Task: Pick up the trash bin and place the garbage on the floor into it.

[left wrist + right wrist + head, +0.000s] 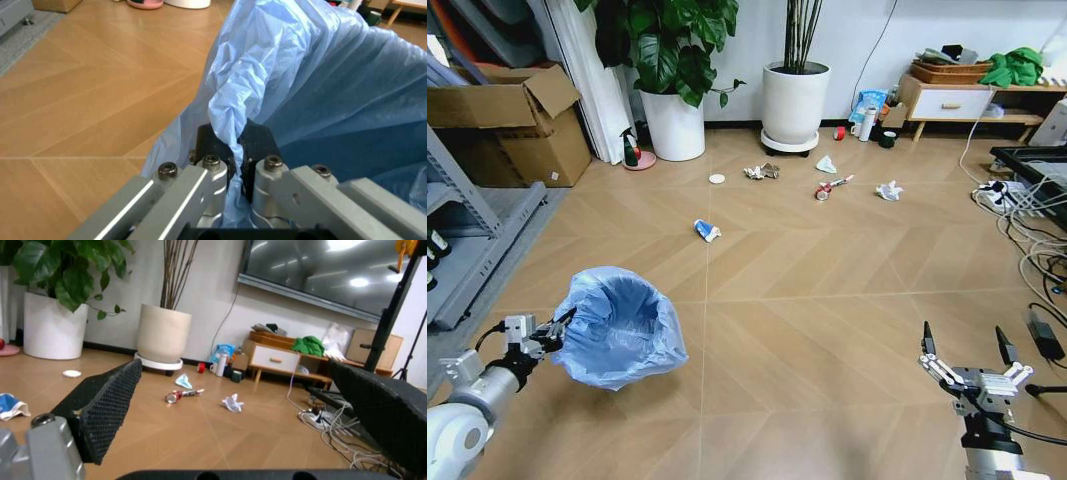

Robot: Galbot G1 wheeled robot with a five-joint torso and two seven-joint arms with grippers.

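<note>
Low at left, the left gripper [555, 326] pinches the trash bin [619, 326] liner — right gripper [964, 347] fingers spread, empty.

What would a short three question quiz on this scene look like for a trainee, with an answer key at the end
1. True or false: the left gripper is shut on the blue bag at the rim of the trash bin.
2. Which piece of garbage lies nearest the bin? A: the blue-white wrapper. B: the red-white wrapper. C: the white disc.
3. Fill in: the fingers of the right gripper are ____, with nothing between them.

Key:
1. True. The left wrist view shows the bag pinched between both pads.
2. A. It lies on the floor just beyond the bin; the others lie farther off, toward the plant pots.
3. Open.
</note>
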